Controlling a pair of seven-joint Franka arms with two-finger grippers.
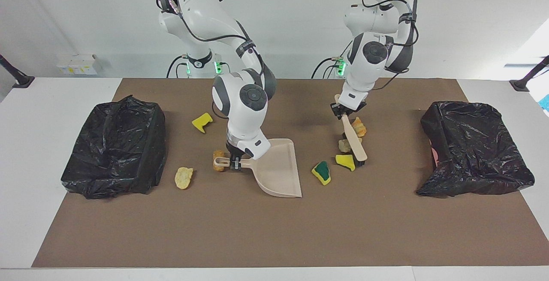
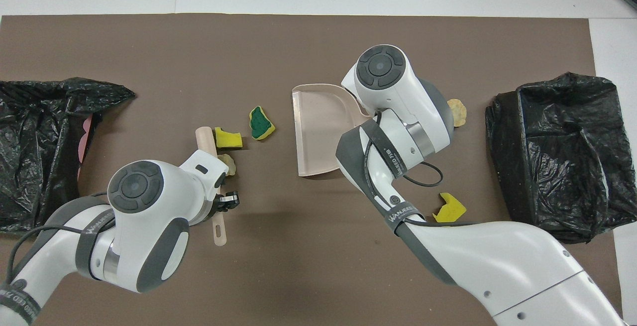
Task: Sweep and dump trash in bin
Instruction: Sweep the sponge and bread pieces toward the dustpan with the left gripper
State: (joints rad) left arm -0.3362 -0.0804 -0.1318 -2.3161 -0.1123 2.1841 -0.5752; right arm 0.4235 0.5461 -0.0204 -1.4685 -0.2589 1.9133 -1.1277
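Note:
My right gripper [image 1: 233, 163] is shut on the handle of the beige dustpan [image 1: 279, 169], which is tilted, its handle held up off the mat, with its mouth toward the left arm's end. My left gripper [image 1: 345, 110] is shut on the beige brush [image 1: 355, 143], tilted with its head on the mat. The brush head touches a yellow sponge piece [image 1: 345, 162] and a tan lump [image 1: 344, 145]. An orange-streaked lump [image 1: 359, 126] lies by the brush handle. Between brush and dustpan [image 2: 318, 132] rests a green-topped sponge piece [image 2: 260, 123]. Beside the dustpan handle sits an orange lump [image 1: 218, 161].
Black-bagged bins stand at both ends of the brown mat: one [image 1: 113, 148] at the right arm's end, one [image 1: 472, 148] at the left arm's end. A yellow scrap [image 1: 201, 122] and a tan lump [image 1: 183, 177] lie between the dustpan and the right arm's bin.

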